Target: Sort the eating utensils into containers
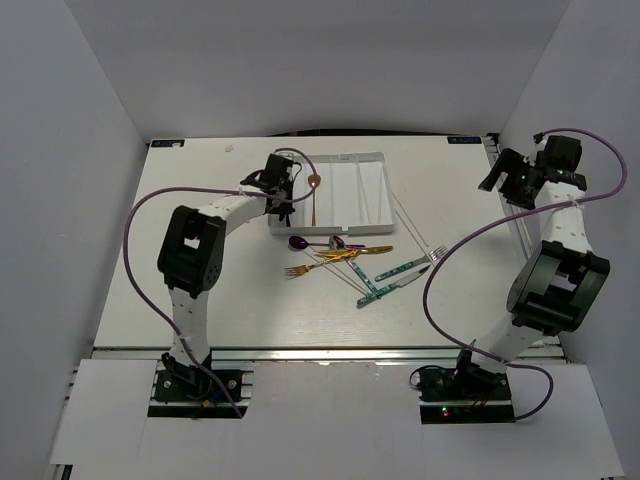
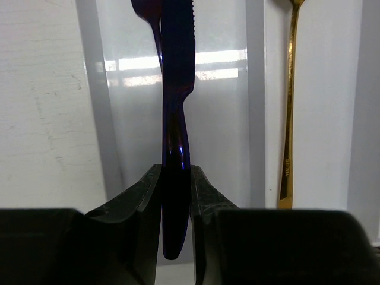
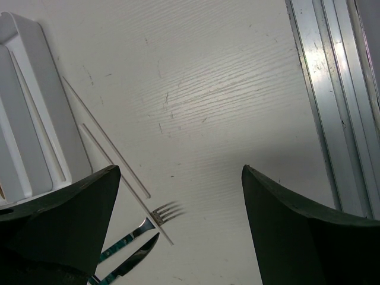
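Observation:
My left gripper (image 1: 284, 190) is shut on the handle of an iridescent purple knife (image 2: 177, 89) and holds it along the leftmost compartment of the white tray (image 1: 355, 185). Another purple utensil (image 2: 145, 9) lies partly hidden behind the knife's blade. A gold spoon (image 1: 315, 195) lies in the second compartment, and it also shows in the left wrist view (image 2: 289, 119). My right gripper (image 3: 180, 169) is open and empty, high over the table's right side (image 1: 508, 178). Below it lie two white chopsticks (image 3: 107, 136), a teal-handled fork (image 3: 160, 214) and a teal-handled knife (image 3: 133, 261).
In front of the tray lie a purple spoon (image 1: 300, 243), a gold fork (image 1: 310, 268), other gold pieces (image 1: 355, 250) and the teal-handled pair (image 1: 395, 278). The chopsticks (image 1: 410, 225) run along the tray's right side. A metal rail (image 3: 332, 89) borders the table's right edge.

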Controlling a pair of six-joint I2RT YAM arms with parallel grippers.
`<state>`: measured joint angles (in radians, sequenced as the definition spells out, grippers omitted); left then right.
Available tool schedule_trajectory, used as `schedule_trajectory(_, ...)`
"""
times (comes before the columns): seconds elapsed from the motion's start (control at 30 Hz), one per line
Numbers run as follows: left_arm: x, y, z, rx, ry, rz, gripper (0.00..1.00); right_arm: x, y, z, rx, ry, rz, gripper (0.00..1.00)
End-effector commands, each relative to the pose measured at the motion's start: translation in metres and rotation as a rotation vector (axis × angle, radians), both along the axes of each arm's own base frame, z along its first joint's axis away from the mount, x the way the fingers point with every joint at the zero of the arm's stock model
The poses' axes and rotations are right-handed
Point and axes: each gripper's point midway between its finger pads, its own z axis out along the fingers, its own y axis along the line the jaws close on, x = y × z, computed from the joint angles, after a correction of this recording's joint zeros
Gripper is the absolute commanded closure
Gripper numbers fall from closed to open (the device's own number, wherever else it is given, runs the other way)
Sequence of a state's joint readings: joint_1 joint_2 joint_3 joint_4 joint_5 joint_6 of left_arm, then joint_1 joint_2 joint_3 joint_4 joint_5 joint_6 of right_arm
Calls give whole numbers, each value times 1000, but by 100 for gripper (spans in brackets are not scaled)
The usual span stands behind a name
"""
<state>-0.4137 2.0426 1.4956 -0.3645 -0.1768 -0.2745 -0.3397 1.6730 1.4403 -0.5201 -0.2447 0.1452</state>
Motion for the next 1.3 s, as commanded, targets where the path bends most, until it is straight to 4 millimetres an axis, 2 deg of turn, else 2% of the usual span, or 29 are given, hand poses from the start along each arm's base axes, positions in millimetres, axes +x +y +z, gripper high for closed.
schedule_trajectory(0.0,23,-12,30,-41,-93,-26,73,9,-3,20,-34,-72,12,11)
schedule_trajectory(0.07,25,-15,34,-47,-99,-36,56,10,-2,21,-34,-76,18,11)
schedule_trajectory(0.1,25,-18,40,-64,-107,-52,42,11,0,21,-33,-78,24,10)
schedule_trajectory(0.2,24,-21,53,-81,-133,-74,29,12,4,25,-44,-90,44,11)
schedule_trajectory(0.27,23,-21,68,-90,-164,-82,26,14,9,29,-75,-106,86,11)
schedule_trajectory(0.33,22,-21,80,-97,-189,-90,25,14,29,35,-92,-134,180,12)
schedule_trajectory(0.37,20,-21,94,-108,-214,-98,24,13,39,38,-101,-148,227,16)
schedule_trajectory(0.43,16,-22,109,-122,-237,-111,24,7,76,46,-194,-207,448,19)
schedule_trajectory(0.47,11,-23,124,-141,-259,-130,24,-2,92,36,-220,-200,532,21)
schedule_trajectory(0.5,6,-27,133,-152,-270,-169,24,-10,117,39,-298,-235,664,21)
schedule_trajectory(0.53,-5,-42,142,-201,-267,-281,24,-21,127,26,-315,-213,717,21)
schedule_trajectory(0.57,-18,-49,159,-229,-293,-334,24,-29,142,28,-340,-228,764,20)
schedule_trajectory(0.63,-38,-66,170,-203,-325,-433,24,-32,139,22,-361,-217,734,18)
schedule_trajectory(0.67,-62,-92,173,-186,-327,-513,25,-34,136,17,-356,-200,709,17)
schedule_trajectory(0.73,-94,-115,166,-166,-299,-619,27,-31,126,11,-349,-149,606,15)
schedule_trajectory(0.77,-123,-138,166,-189,-287,-708,30,-28,122,9,-341,-126,572,14)
schedule_trajectory(0.8,-143,-147,150,-188,-245,-751,31,-29,115,5,-327,-101,529,13)
schedule_trajectory(0.83,-170,-168,143,-171,-237,-848,34,-28,110,4,-281,-82,474,12)
schedule_trajectory(0.87,-184,-177,135,-160,-220,-890,37,-27,94,0,-255,-59,412,12)
schedule_trajectory(0.9,-197,-185,118,-149,-178,-929,38,-26,86,0,-232,-52,372,11)
schedule_trajectory(0.93,-215,-199,110,-142,-156,-985,40,-27,79,-2,-195,-34,320,11)
schedule_trajectory(0.97,-224,-206,103,-134,-138,-1014,41,-27,60,-4,-177,-22,261,11)
schedule_trajectory(1.0,-229,-214,87,-116,-99,-1036,41,-28,52,-5,-158,-15,235,11)
schedule_trajectory(1.07,-246,-230,73,-95,-64,-1095,38,-32,36,-7,-128,0,184,11)
schedule_trajectory(1.1,-250,-230,61,-66,-24,-1103,36,-33,32,-8,-123,3,173,11)
schedule_trajectory(1.13,-252,-242,47,-40,6,-1112,35,-34,29,-7,-123,2,164,11)
schedule_trajectory(1.27,-243,-251,22,5,57,-1083,34,-39,25,-5,-118,-3,152,11)
